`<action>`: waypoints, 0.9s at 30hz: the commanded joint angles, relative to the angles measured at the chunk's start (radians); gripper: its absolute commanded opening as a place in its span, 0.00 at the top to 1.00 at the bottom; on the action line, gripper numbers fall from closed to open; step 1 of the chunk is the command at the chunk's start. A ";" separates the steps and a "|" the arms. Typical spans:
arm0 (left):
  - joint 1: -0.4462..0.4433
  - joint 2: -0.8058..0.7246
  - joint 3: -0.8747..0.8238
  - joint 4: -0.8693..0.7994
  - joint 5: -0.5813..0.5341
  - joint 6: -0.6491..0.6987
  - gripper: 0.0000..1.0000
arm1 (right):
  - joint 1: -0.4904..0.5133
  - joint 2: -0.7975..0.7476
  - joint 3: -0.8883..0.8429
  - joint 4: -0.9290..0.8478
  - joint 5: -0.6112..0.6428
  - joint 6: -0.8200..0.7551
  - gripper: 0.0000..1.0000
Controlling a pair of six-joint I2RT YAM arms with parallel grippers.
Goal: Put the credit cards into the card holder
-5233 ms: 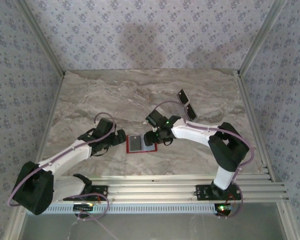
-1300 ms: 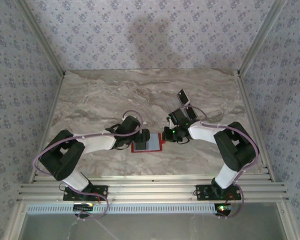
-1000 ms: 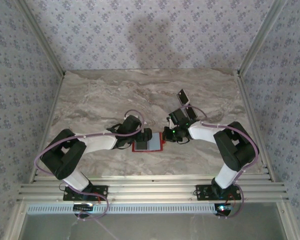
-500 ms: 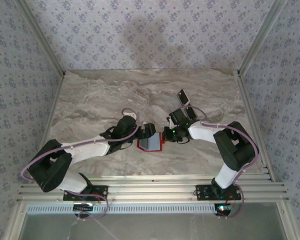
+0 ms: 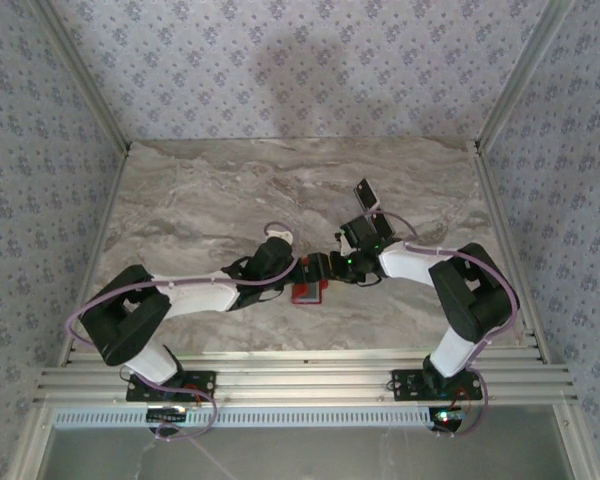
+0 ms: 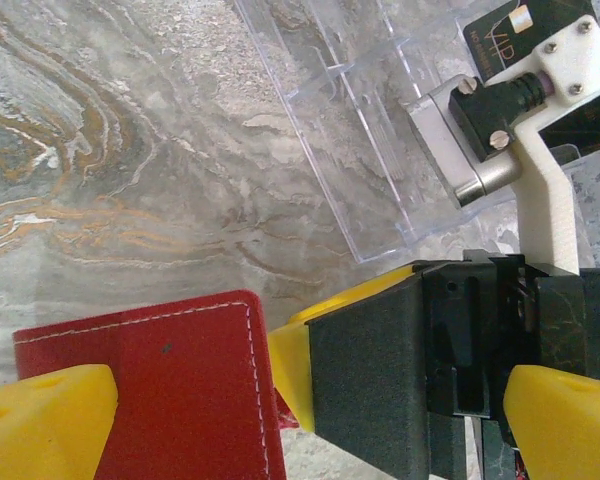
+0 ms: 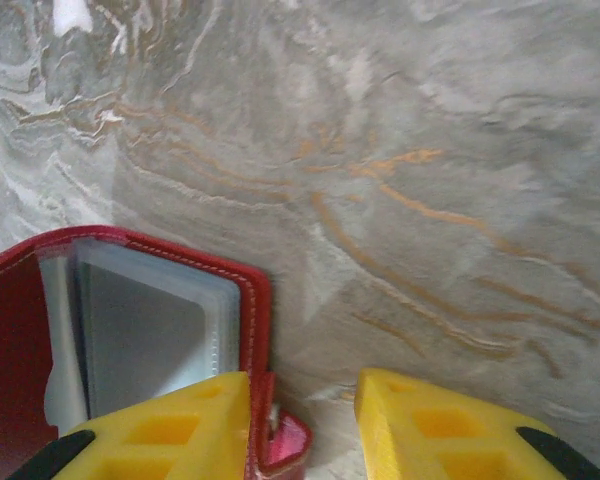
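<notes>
The right gripper (image 7: 302,405) now stands with its jaws apart, though less widely than before, at the right edge of the card holder (image 7: 255,300). That red edge lies in the gap against one finger, not clamped, so the grip reads as open. The left gripper (image 6: 305,415) is fully spread and holds nothing, its fingers straddling both the holder's red cover and the tip of the right gripper; it has swept in from the left over the last second. The card holder sits on the marble table (image 5: 200,200) directly under both grippers. It is no longer flat open as it was a second ago but folded over to a much narrower shape, with the cover tipped up. A silvery grey card (image 7: 145,340) is seated in a clear pocket inside it. Black cards sit in a clear plastic tray behind the right wrist, well apart from the holder. Assessment: the holder is being closed while at least one card remains outside, and it will likely need reopening before the task can be finished
</notes>
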 commanded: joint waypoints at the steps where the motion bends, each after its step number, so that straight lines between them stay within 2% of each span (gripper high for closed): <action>1: -0.023 0.027 0.026 0.039 -0.002 -0.017 0.00 | -0.015 -0.029 -0.013 -0.076 0.072 -0.029 0.63; 17: -0.027 0.097 0.048 -0.001 -0.012 -0.064 0.00 | -0.020 -0.130 -0.048 -0.177 0.177 -0.047 0.63; 23: -0.030 0.124 0.051 -0.024 -0.020 -0.094 0.00 | -0.024 -0.194 -0.071 -0.167 0.146 -0.028 0.63; 27: -0.030 0.120 0.039 -0.018 -0.023 -0.098 0.00 | -0.001 -0.184 -0.053 -0.148 0.112 -0.022 0.56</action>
